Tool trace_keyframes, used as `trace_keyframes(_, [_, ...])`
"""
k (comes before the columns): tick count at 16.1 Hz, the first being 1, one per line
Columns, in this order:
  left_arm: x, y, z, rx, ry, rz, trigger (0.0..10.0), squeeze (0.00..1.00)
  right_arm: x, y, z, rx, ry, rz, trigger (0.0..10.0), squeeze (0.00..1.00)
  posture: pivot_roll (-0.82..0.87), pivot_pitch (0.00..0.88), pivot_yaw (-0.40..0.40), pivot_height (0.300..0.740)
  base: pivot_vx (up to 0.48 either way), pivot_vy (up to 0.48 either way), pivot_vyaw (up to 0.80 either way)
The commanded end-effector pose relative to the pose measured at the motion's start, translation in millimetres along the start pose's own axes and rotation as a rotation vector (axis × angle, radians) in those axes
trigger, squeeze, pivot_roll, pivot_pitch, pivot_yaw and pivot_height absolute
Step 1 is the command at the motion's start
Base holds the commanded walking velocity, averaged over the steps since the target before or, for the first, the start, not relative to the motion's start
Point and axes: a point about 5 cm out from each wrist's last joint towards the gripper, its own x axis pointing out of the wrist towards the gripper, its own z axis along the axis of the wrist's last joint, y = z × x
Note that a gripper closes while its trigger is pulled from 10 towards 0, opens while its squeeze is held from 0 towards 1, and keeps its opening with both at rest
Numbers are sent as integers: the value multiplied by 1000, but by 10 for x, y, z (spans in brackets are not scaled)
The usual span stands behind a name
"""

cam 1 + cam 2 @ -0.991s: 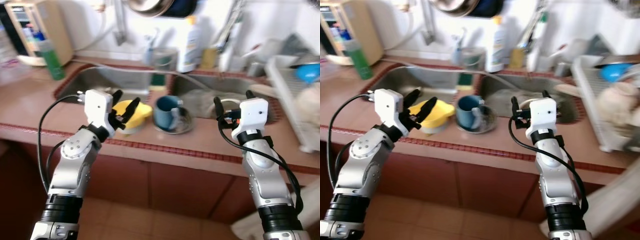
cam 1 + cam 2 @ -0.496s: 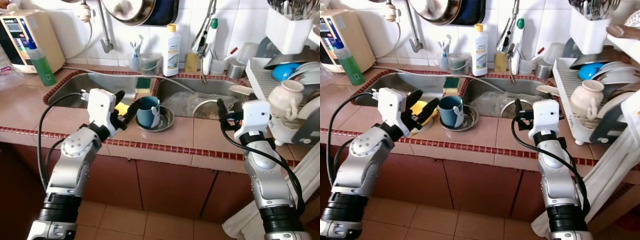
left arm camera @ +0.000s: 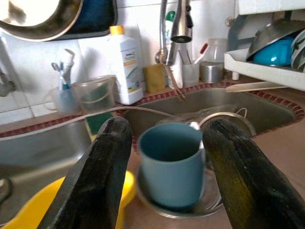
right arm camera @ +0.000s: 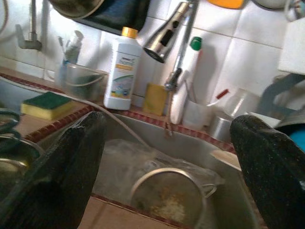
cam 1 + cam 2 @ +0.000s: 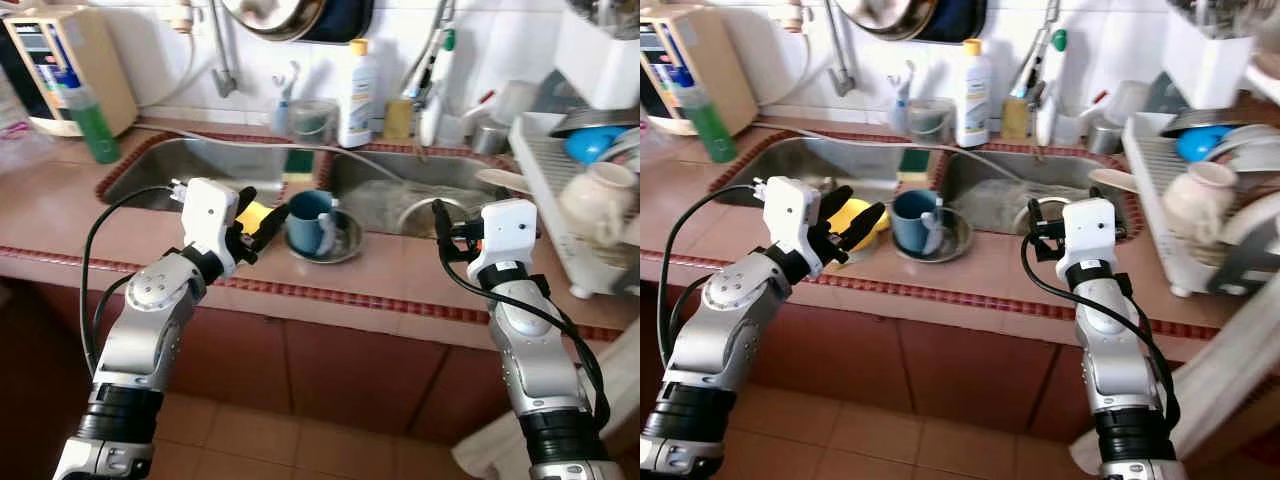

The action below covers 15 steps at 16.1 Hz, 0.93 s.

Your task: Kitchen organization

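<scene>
Left gripper (image 5: 258, 222) spread wide above counter edge, over yellow dish (image 5: 855, 217). Blue mug (image 5: 309, 221) just beyond its fingertips, standing upright in metal saucer (image 5: 346, 246) between the sinks. Right gripper (image 4: 167, 162) spread, empty, facing right sink (image 5: 415, 195).

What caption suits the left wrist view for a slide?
Open left gripper frames a blue mug standing in a metal dish beside the sink.
</scene>
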Motion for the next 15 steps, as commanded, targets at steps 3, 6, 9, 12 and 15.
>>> trace_keyframes(3, [-6, 46, 46, 29, 4, 6, 10000, 0, 32, 40, 33, -1, -6, 19, 10000, 0, -183, 4, 38, 740, 0, 480, 0])
trace_keyframes(6, [6, 11, 70, 114, -14, 2, 10000, 0, 49, 46, 44, -4, -10, 22, 10000, 0, -183, 0, 38, 740, 0, 106, 0])
trace_keyframes(9, [0, -33, 85, 138, -31, -30, 10000, 0, 51, 59, 43, -5, -12, 28, 10000, 0, -183, 0, 39, 740, 0, 0, 0])
trace_keyframes(12, [-21, -62, 96, 133, -52, -62, 10000, 0, 45, 76, 35, -8, -10, 37, 10000, 0, -183, 0, 38, 740, 415, 0, 0])
trace_keyframes(15, [-8, -76, 66, 124, -35, -60, 10000, 0, 45, 81, 39, -14, -14, 44, 10000, 0, -183, 0, 39, 740, 259, 0, 0])
